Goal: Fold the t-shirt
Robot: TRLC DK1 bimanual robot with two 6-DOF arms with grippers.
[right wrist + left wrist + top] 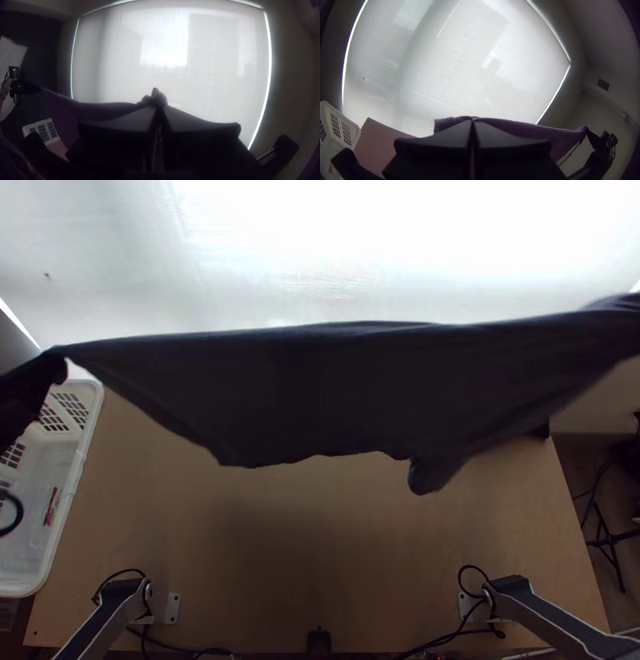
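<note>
Wooden table [320, 556] below, window [360, 252] behind, left end effector [58, 361] and right end effector [160, 108] pinch the t-shirt [320, 392], closed.

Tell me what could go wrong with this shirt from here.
The t-shirt is stretched between the left gripper and right gripper, so a pinch might slip. Its lower edge hangs uneven, so it could land creased. The white basket shows near its left end and might catch it.

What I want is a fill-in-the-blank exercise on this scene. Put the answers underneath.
The left hand and right hand hold the t-shirt ____ the table, not against it.
Both hands are ____, not open.
The basket is coloured ____.
Missing words: above; shut; white
</note>
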